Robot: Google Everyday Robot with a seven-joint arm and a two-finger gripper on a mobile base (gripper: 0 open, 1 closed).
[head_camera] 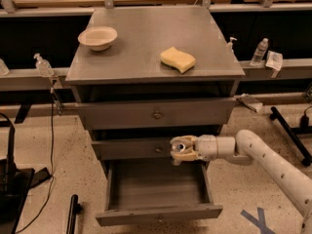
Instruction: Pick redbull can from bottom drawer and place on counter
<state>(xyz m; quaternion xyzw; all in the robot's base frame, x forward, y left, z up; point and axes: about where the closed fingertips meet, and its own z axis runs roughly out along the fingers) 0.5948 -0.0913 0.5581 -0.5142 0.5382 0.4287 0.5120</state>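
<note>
Your redbull can point(181, 146) sits in the gripper point(178, 152), held above the open bottom drawer point(156, 186) and level with the front of the middle drawer point(131, 148). Only its shiny round top and a sliver of silvery side show between the pale fingers. The grip therefore looks firm, though how squarely the fingers bear on the can is hard to judge from here. The pincer is clenched around the can.

By my reading you are between the pick and the place: the can is out of the drawer and not yet on the counter point(146, 28). The next move calls for drawing the can out towards you, clear of the drawer fronts and the counter's overhanging edge. Then raise it above the top and carry it in over a bare patch.

The can is slim, smooth metal, so it should be light but easy to tip when set down; keep it upright. The drawer is a deep grey metal box with a flat front, and its visible floor is bare. The counter is broad, matte and lightly scuffed. On it lie a shallow cream bowl point(97, 37) at the back left and a soft yellow sponge point(178, 59) near the front right, well apart, with open room between them. The white arm point(263, 155) reaches in from the lower right.
</note>
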